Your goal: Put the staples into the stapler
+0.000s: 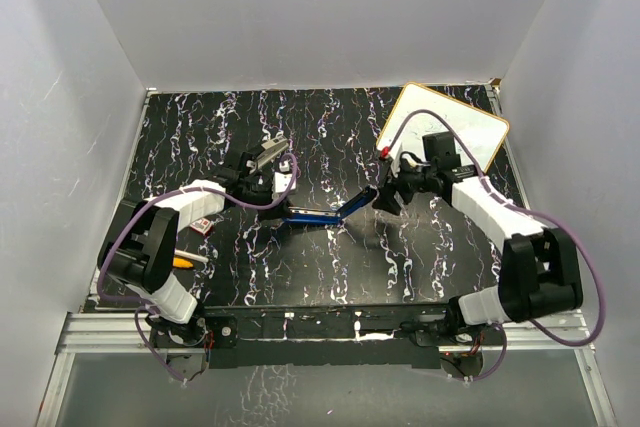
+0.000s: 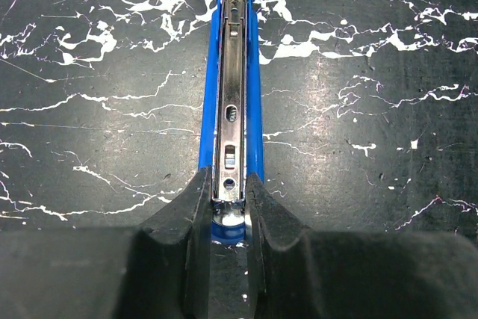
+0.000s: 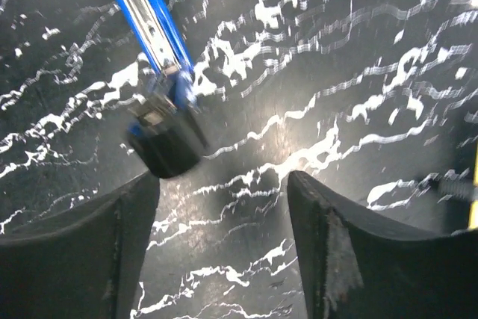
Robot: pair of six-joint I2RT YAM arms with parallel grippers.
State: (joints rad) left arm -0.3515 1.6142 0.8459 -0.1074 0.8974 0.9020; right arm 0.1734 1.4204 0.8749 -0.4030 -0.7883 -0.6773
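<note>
One blue stapler [image 2: 231, 110], steel channel showing; my left gripper [image 2: 229, 192] clamps its end, right gripper [image 3: 222, 181] gapes beside its black head.

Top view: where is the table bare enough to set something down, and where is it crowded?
Bare: the strip between the stapler and the arm bases; the far middle beside the whiteboard. Crowded: the centre around the stapler, left gripper and right gripper; the near left around the staple box and pen.
</note>
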